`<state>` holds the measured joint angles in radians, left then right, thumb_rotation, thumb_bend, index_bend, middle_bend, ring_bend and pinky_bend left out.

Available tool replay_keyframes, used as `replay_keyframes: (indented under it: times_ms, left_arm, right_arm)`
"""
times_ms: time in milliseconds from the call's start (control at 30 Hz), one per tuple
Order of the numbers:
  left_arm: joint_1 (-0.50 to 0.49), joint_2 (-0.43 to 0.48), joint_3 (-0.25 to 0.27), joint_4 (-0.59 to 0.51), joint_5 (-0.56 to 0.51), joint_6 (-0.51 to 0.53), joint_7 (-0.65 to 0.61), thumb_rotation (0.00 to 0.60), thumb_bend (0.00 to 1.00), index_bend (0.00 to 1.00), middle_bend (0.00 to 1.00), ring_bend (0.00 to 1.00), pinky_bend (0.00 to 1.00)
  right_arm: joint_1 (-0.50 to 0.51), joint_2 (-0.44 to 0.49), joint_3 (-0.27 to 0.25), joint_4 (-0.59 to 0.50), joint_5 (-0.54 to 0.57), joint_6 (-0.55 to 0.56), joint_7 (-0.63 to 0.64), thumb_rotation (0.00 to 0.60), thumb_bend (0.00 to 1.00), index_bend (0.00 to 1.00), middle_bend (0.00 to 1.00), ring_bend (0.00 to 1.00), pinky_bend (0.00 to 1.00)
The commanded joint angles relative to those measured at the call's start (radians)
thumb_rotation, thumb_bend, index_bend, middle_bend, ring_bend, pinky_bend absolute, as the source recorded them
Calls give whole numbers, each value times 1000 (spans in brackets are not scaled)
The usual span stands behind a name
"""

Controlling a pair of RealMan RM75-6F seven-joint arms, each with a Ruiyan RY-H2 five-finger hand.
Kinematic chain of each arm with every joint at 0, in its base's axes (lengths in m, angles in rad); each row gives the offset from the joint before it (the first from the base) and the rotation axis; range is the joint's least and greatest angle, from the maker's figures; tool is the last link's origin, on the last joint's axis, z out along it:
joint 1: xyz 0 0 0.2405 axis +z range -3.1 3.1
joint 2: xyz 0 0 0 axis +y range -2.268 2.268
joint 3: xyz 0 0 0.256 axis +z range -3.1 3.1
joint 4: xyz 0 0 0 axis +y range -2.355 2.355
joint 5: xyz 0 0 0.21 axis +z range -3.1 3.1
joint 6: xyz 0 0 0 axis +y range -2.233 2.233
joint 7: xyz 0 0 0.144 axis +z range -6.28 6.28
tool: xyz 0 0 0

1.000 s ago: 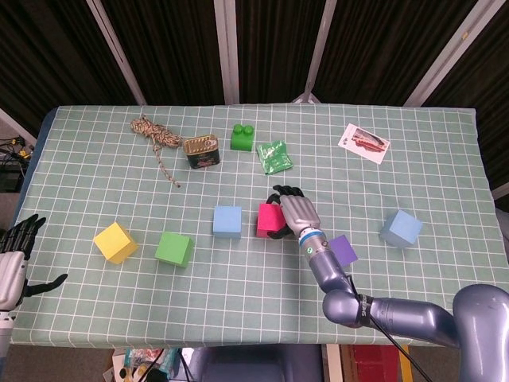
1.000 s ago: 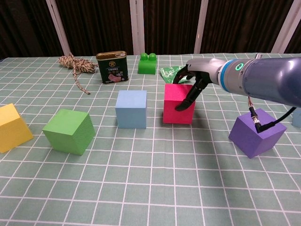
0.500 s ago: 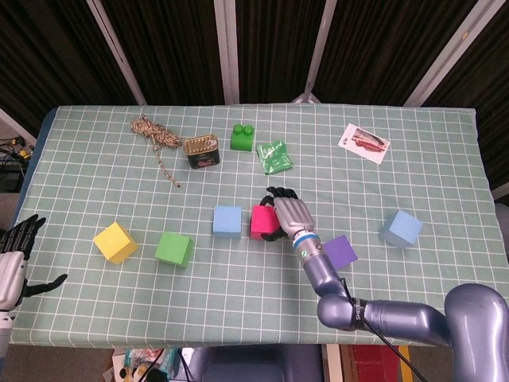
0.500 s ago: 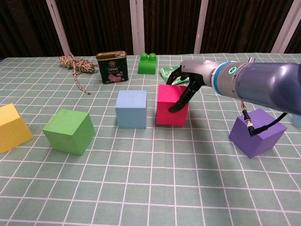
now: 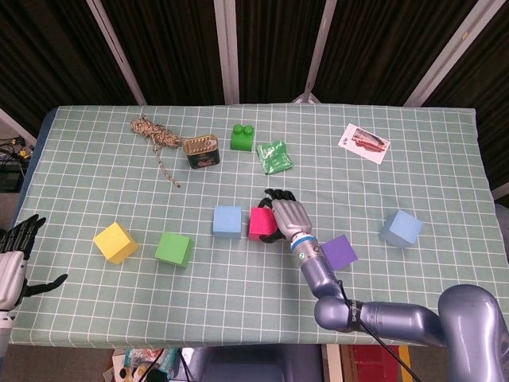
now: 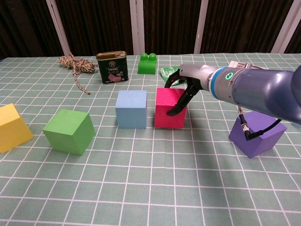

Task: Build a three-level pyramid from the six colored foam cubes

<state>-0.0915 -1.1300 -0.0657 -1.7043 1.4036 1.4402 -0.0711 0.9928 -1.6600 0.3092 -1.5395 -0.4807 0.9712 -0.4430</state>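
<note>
A pink cube (image 5: 257, 224) (image 6: 167, 109) stands on the checked cloth just right of a light blue cube (image 5: 227, 221) (image 6: 131, 108), with a narrow gap between them. My right hand (image 5: 288, 215) (image 6: 187, 81) grips the pink cube, fingers over its top and far side and one down its front right face. A purple cube (image 5: 342, 251) (image 6: 256, 134) sits right of the hand beside the forearm. A green cube (image 5: 174, 249) (image 6: 69, 131) and a yellow cube (image 5: 115, 242) (image 6: 11, 128) stand to the left. Another light blue cube (image 5: 401, 228) is far right. My left hand (image 5: 14, 259) hangs open off the table's left front corner.
At the back stand a tin can (image 5: 202, 151) (image 6: 112, 67), a coil of rope (image 5: 155, 135), a green toy brick (image 5: 242, 138) and a green packet (image 5: 275, 156). A printed card (image 5: 364, 143) lies at the back right.
My right hand has slid the pink cube left along the cloth, closing most of the gap to the light blue cube. The left hand has stayed still.
</note>
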Motion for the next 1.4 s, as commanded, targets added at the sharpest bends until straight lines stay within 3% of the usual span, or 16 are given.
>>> replay_keyframes:
  times_ms: [33,1400]
  left_arm:
    - [0,1,0,0,0,-1,-2,600,168,0,0,0,0]
    - [1,12,-2,-7,-6,-13,-25,600,168,0,1,0,0]
  right_arm:
    - [1,-6,3,7,-6,-2,6,600,291,448,114,81,0]
    - [5,-73,3,124,-120,-59,80,600,290,448,114,81,0]
